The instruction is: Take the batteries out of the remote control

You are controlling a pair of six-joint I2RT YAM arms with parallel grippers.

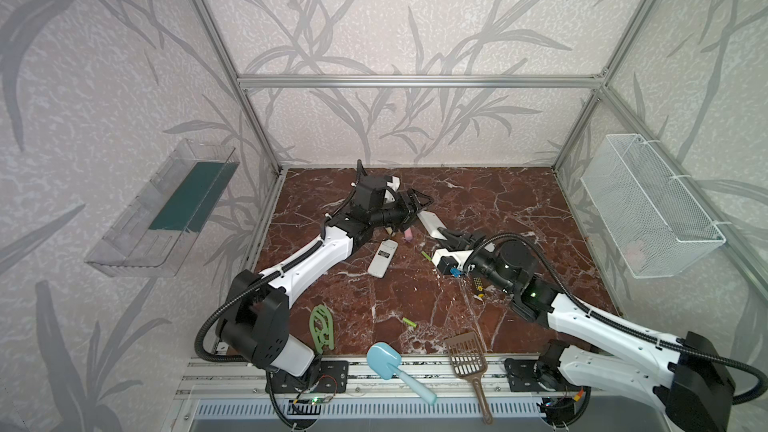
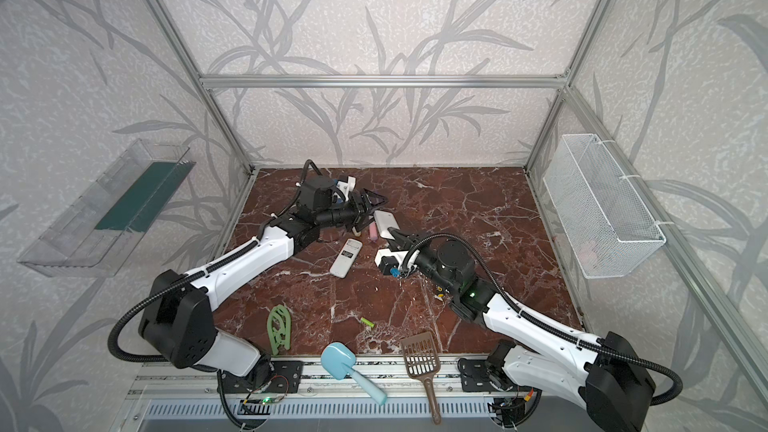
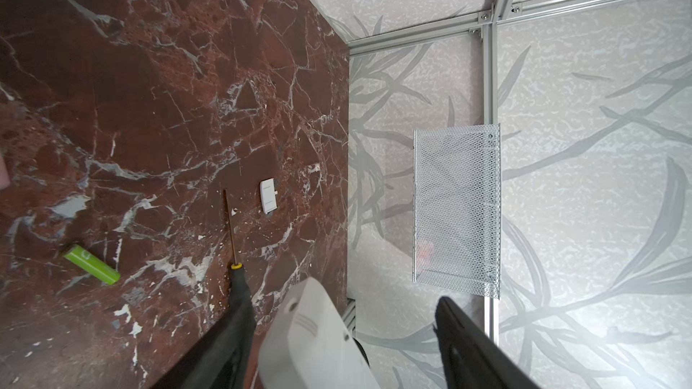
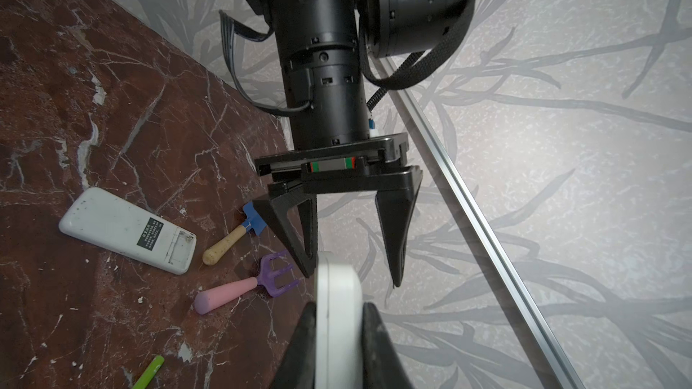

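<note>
1. White plastic remote (image 4: pixel 337 282) sits edge-on in the right gripper (image 4: pixel 339 306), whose jaws are pinched tight on both faces. The right wrist view shows this best.
2. Same view: the left gripper (image 4: pixel 352 278) faces it with its jaws spread wide, straddling the remote's far tip and not clamped on anything.
3. Both top views only show the two grippers meeting high over the marble table (image 1: pixel 498 209), near the back middle. The gap between the jaws doesn't read from up there.
4. A second remote (image 4: pixel 127 232) lies back-up on the table, and the right wrist view shows its battery bay uncovered.
5. Batteries: one green battery (image 3: pixel 91 264) lies on the table near the right gripper, clearest in the left wrist view. A second green battery (image 1: pixel 409 322) lies well toward the front edge and only shows in the top views.
6. Only the left wrist view catches the small white cover (image 3: pixel 268 196) just beside the screwdriver (image 3: pixel 234 230).
</note>
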